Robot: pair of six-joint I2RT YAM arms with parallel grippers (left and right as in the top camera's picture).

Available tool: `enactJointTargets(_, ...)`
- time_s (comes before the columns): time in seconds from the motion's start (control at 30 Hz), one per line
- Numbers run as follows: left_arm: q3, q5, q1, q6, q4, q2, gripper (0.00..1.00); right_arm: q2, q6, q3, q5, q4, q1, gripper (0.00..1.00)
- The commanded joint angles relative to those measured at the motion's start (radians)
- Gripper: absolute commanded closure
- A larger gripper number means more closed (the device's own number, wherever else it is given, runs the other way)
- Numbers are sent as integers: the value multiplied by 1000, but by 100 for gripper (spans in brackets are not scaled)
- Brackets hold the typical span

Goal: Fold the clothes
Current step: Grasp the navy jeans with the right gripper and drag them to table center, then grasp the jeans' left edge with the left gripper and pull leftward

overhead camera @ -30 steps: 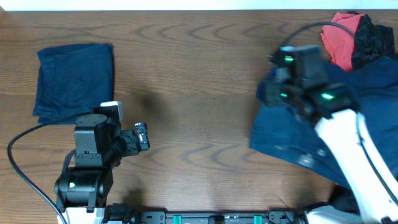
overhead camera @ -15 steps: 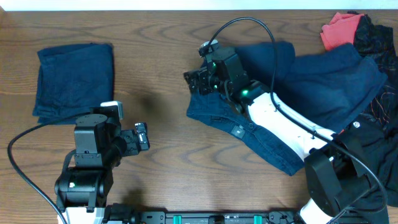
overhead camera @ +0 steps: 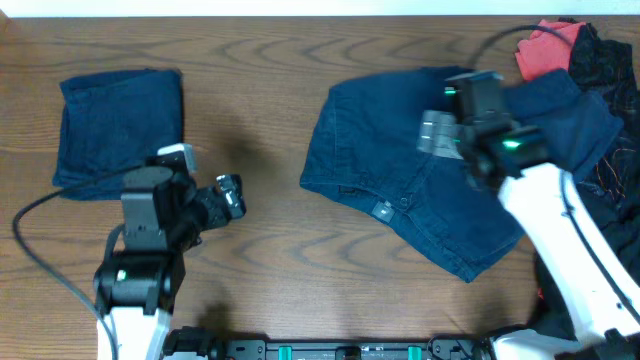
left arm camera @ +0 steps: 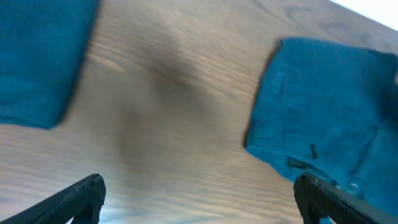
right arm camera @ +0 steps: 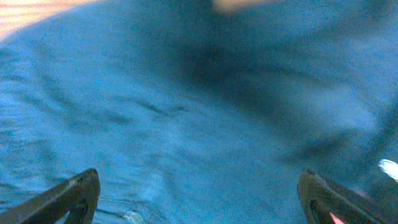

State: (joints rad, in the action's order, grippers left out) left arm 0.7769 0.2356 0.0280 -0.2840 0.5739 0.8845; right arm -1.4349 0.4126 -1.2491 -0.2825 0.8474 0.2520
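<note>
Dark navy shorts (overhead camera: 390, 180) lie spread out right of the table's middle, with a button near their front edge. My right gripper (overhead camera: 437, 134) hovers over them, open, with only blue cloth (right arm camera: 186, 112) between its fingertips (right arm camera: 68, 199). My left gripper (overhead camera: 232, 195) stands open over bare wood left of the shorts, holding nothing. In the left wrist view, my left gripper (left arm camera: 199, 202) faces the shorts' left edge (left arm camera: 323, 106). A folded navy garment (overhead camera: 120, 130) lies at the far left.
A red shirt (overhead camera: 545, 50) and black garments (overhead camera: 605, 60) are heaped at the far right corner, and part of the shorts lies over them. A black cable (overhead camera: 500, 40) arcs above the right arm. Bare wood (overhead camera: 260, 110) lies between the folded garment and the shorts.
My right gripper dragged the shorts left off the pile, opened and let them go, then drew back to the right above them. The left gripper turned slightly.
</note>
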Motion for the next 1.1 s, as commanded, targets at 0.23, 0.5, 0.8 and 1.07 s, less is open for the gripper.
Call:
enactJointTargets(0.23, 4, 229, 73, -168, -159, 423, 2, 32, 35, -6, -12, 193, -221, 1)
enactJointTargets(0.5, 4, 228, 224, -291, -376, 721, 2, 32, 35, -6, -12, 232, -254, 1)
enactJointTargets(0.8, 4, 228, 304, -392, -645, 924, 1, 32, 35, -6, -13, 246, -255, 1)
enactJointTargets(1.07, 4, 228, 317, -391, -659, 939, 92, 32, 35, -6, -13, 248, -255, 1)
